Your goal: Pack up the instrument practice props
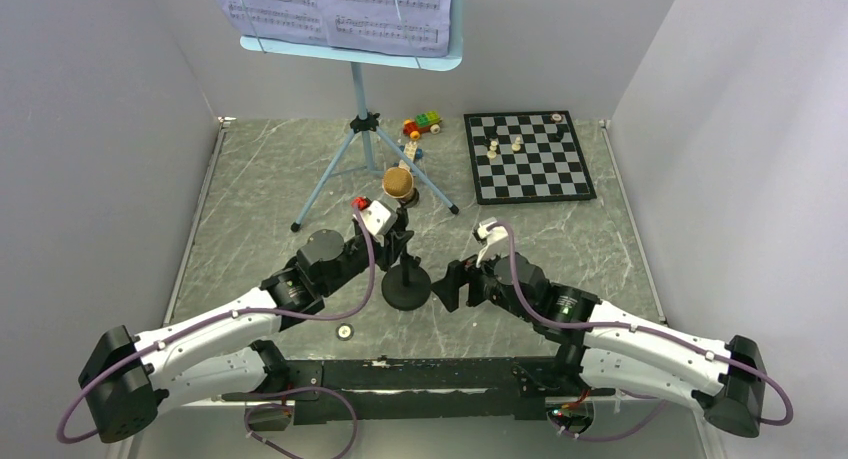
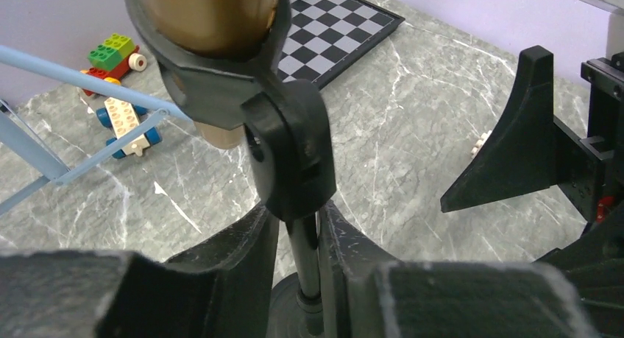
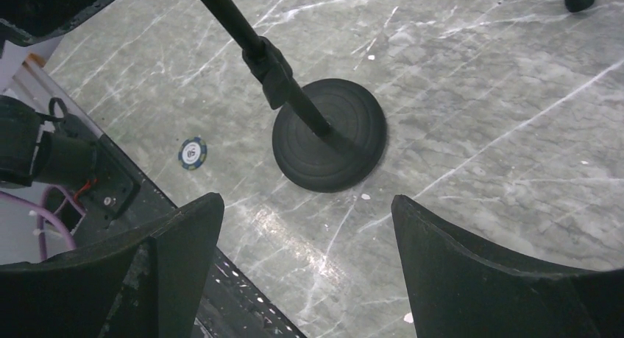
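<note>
step in hand: picking up the mic stand [image 3: 331, 132], I reckon. Packing has barely started.
left jaws: the left gripper [image 2: 298, 220] has its jaws set narrow on either side of the stand's thin pole, just under the clip. Can't tell if they're actually pinching it or a hair off.
right jaws: the right gripper [image 3: 305, 202] is spread wide with nothing in it, hovering over the worktop [image 1: 600, 249] just beside the round base.
microphone [image 1: 399, 183]: sitting in the clip on top of the stand, mid-worktop between the two arms.
music stand [image 1: 358, 99]: upright on its tripod behind the mic, sheet music [image 1: 340, 4] on its desk.
not ours: chessboard [image 1: 528, 157] and toy brick car [image 1: 423, 125] at the back.
next move: probably firm up the left grip, then have the right gripper close on the pole below the left one.
heads-up: it's top-heavy, so any tilt could tip the stand. No box or bag in view either.
</note>
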Action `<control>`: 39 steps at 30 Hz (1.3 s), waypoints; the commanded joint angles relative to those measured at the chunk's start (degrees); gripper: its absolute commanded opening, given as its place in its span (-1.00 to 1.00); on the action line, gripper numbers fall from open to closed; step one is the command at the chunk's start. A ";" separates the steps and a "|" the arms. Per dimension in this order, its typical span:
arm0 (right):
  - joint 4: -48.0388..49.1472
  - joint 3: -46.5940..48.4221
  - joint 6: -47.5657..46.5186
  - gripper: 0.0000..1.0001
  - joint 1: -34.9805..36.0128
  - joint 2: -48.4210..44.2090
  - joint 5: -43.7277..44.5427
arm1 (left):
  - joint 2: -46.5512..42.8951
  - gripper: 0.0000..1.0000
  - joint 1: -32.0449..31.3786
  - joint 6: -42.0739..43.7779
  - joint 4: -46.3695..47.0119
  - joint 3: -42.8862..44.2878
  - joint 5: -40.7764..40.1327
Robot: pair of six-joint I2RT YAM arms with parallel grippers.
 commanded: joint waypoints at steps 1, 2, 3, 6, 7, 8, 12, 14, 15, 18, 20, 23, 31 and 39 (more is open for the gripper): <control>4.25 3.15 1.50 0.78 -0.65 1.04 -3.22 | -1.91 -0.46 -0.08 1.96 1.20 1.56 0.90; 4.58 3.36 1.93 0.77 -0.90 1.31 -3.74 | -2.42 -0.51 -0.06 2.15 1.04 1.33 0.94; 4.91 3.52 2.34 0.77 -1.23 1.69 -4.32 | -3.00 -0.56 -0.02 2.40 1.03 1.06 1.06; 6.51 3.72 3.37 0.75 -2.66 2.62 -7.53 | -5.13 -0.68 0.05 4.47 1.12 0.38 3.03; 7.33 3.61 3.77 0.75 -3.37 2.66 -8.80 | -5.67 -0.72 0.07 5.52 1.19 0.26 4.02; 8.35 3.34 4.30 0.74 -4.22 2.69 -10.22 | -6.15 -0.77 0.07 6.46 1.24 -0.02 5.39; 13.93 1.48 7.51 0.70 -8.28 3.27 -16.13 | -7.46 -0.93 0.05 7.77 1.17 -0.97 8.24; 16.10 1.12 8.33 0.68 -9.63 4.76 -19.21 | -7.72 -1.00 0.11 7.51 0.86 -1.56 8.10; 17.16 1.10 8.37 0.68 -9.76 5.79 -20.77 | -7.88 -1.00 0.15 7.22 0.90 -1.99 7.96; 20.61 1.46 8.27 0.64 -9.78 10.42 -22.95 | -8.50 -1.00 0.15 6.07 1.03 -3.22 6.51; 21.77 2.43 7.56 0.57 -9.78 13.85 -23.48 | -8.80 -1.00 0.16 5.10 0.64 -3.86 6.27; 23.55 4.00 6.54 0.50 -9.69 18.42 -24.84 | -9.00 -1.00 0.19 4.20 -0.74 -3.96 3.03; 26.56 7.10 4.45 0.40 -9.64 24.50 -24.16 | -8.26 -1.00 0.57 4.01 -4.06 -3.55 -0.52; 26.68 10.52 2.15 0.22 -9.69 29.88 -24.44 | -7.42 -1.00 1.07 1.55 -4.84 -3.77 -1.77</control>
